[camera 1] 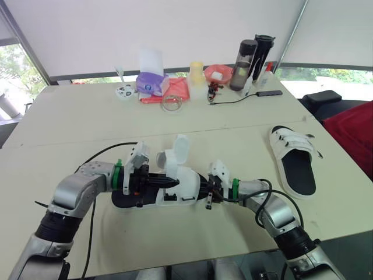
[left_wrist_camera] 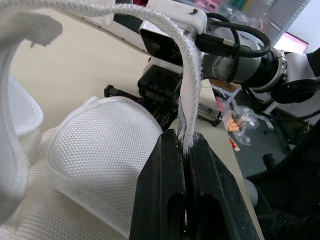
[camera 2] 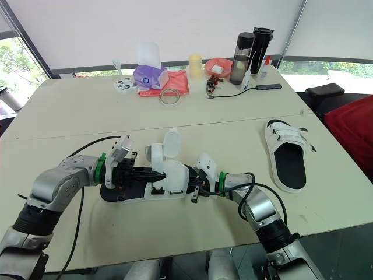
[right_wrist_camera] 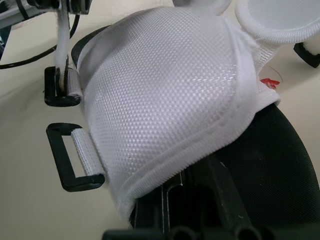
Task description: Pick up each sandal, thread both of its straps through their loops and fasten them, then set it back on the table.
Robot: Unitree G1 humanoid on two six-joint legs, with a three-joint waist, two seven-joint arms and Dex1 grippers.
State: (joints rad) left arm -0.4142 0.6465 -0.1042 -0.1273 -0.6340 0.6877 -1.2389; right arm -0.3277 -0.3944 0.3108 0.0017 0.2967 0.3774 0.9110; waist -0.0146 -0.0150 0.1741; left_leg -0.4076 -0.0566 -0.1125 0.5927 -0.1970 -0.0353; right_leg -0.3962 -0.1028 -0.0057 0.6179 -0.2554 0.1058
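A white sandal with a black sole lies between my two grippers near the table's front edge, one of its two strap flaps standing up loose. My left gripper is shut on a thin white strap, pinching it between both fingertips above the sandal's upper. My right gripper holds the sandal's other end, its shut fingers tucked under the upper. Two black loops hang at the side of the upper; the strap runs into the farther loop. A second white sandal lies flat at the right, straps across it.
Along the far edge stand a purple tissue pack, a clear tape roll, a pink bowl, two dark bottles and a black cable. A dark red object sits beyond the table's right edge.
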